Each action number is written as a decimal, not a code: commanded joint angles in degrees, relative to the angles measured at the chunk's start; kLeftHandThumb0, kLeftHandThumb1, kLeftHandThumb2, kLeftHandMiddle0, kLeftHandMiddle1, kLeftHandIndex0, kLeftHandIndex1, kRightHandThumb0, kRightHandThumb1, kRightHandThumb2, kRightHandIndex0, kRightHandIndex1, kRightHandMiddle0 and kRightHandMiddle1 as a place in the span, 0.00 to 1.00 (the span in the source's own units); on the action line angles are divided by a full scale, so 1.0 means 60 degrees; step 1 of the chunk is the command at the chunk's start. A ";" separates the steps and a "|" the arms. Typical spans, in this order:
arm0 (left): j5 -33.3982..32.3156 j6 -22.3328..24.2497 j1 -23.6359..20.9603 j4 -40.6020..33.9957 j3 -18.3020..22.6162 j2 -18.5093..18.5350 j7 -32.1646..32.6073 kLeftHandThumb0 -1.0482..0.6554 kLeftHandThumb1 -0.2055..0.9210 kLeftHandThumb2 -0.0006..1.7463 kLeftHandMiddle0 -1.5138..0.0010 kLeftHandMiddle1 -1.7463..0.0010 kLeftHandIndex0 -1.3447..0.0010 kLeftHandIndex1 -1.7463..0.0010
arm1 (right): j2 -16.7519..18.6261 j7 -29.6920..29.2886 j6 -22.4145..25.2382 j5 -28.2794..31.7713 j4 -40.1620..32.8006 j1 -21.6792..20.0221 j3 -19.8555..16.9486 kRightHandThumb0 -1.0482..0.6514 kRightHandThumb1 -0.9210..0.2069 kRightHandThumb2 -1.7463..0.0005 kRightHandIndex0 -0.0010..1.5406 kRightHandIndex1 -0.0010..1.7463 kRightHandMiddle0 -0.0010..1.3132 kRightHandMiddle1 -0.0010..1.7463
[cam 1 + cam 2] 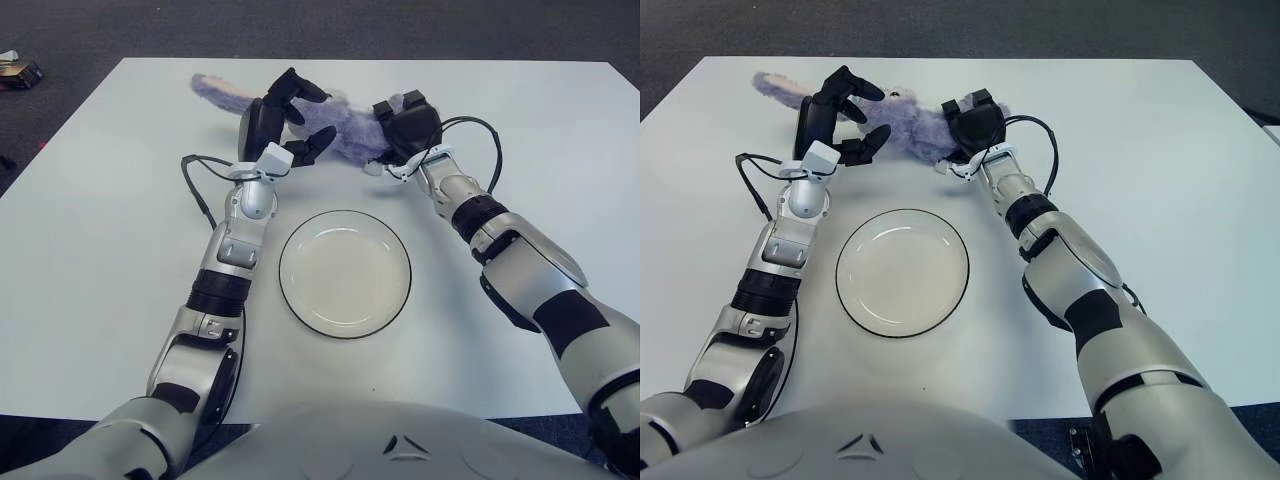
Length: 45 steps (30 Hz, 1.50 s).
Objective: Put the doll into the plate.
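A purple plush doll (345, 128) lies across the far middle of the white table, its long ear pointing left. My left hand (290, 115) is at the doll's middle, fingers spread, one above the body and one below it, not closed. My right hand (405, 128) sits on the doll's right end with its back towards me and its dark fingers curled over the plush. A white plate (344, 273) with a dark rim stands empty nearer to me, between the two forearms.
The white table (100, 220) extends widely to both sides of the plate. Dark carpet surrounds it, with a small object (15, 72) on the floor at the far left. Black cables loop off both wrists.
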 commanded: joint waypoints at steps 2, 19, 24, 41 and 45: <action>0.0074 0.0209 0.0086 -0.0240 0.0123 0.0063 0.0024 0.61 0.63 0.47 0.55 0.13 0.52 0.33 | -0.0379 0.0022 -0.1161 0.0153 0.0296 0.0278 -0.0064 0.62 0.50 0.28 0.36 0.99 0.29 0.99; -0.0260 0.0354 0.0336 -0.0282 0.0652 0.0402 -0.0127 0.61 0.66 0.43 0.51 0.21 0.53 0.33 | -0.1288 0.0190 -0.2697 0.0586 -0.0638 0.0288 -0.0756 0.62 0.50 0.29 0.40 0.94 0.29 1.00; -0.0501 0.0241 0.0485 -0.0309 0.0974 0.0680 -0.0302 0.61 0.66 0.42 0.50 0.22 0.53 0.33 | -0.1559 0.0404 -0.2525 0.0489 -0.1394 0.0345 -0.0954 0.62 0.50 0.29 0.40 0.93 0.29 1.00; -0.0765 -0.0246 0.0691 0.0281 0.2063 0.1573 0.0097 0.61 0.69 0.37 0.45 0.31 0.56 0.30 | -0.2337 -0.0768 -0.2271 -0.0178 -0.2698 0.0534 -0.1288 0.62 0.50 0.29 0.40 0.93 0.29 1.00; -0.0957 -0.0462 0.0723 0.0512 0.2495 0.1984 0.0072 0.61 0.70 0.35 0.44 0.33 0.55 0.30 | -0.2529 -0.0859 -0.2335 -0.0260 -0.2808 0.0486 -0.1361 0.62 0.49 0.30 0.39 0.93 0.29 1.00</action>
